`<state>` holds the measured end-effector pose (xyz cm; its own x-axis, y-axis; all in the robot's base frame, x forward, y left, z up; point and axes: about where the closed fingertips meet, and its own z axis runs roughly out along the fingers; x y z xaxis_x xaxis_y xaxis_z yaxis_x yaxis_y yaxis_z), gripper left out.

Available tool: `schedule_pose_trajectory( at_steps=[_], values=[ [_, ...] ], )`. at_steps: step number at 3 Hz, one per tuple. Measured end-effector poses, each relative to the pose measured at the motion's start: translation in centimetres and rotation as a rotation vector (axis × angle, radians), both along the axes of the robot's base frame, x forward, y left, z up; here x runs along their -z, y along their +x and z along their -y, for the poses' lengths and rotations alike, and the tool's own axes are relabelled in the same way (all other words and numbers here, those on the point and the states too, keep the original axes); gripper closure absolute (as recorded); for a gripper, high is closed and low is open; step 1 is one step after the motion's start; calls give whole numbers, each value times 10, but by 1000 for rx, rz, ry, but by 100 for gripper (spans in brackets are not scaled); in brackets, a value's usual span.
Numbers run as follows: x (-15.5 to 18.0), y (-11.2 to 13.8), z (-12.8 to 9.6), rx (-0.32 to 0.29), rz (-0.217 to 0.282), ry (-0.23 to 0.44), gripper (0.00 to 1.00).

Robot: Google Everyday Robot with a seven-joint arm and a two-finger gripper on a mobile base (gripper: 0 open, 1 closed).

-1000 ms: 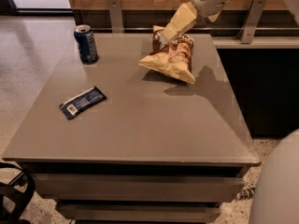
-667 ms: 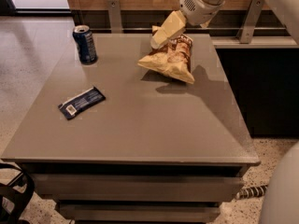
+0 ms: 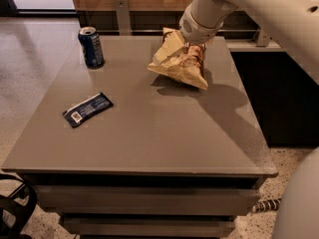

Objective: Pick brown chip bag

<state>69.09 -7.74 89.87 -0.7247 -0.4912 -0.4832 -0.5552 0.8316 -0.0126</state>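
Three things on the table (image 3: pixel 149 143): brown chip bag (image 3: pixel 185 67), blue drink can (image 3: pixel 91 46), dark blue wrapper (image 3: pixel 87 109).
Brown chip bag: far right part of the table, crinkled, tan-yellow end toward the near right, dark brown part up under the wrist.
End effector (image 3: pixel 168 49): down at the bag's far left edge, against it; open.
Arm (image 3: pixel 259 9): white, slanting down from the upper right.
Blue drink can: upright near the far left corner, well apart from the bag.
Dark blue wrapper: flat on the left side, nearer than the can.
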Motion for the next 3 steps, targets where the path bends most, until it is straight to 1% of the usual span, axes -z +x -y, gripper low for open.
schedule_pose_trajectory(
  at_steps=[1,2,3],
  values=[
    [16,18,-23,-19,18,-6,0],
    [40,28,-49,-51,-2,-11,0],
    [63,30,-53,-64,-15,-11,0]
  ],
)
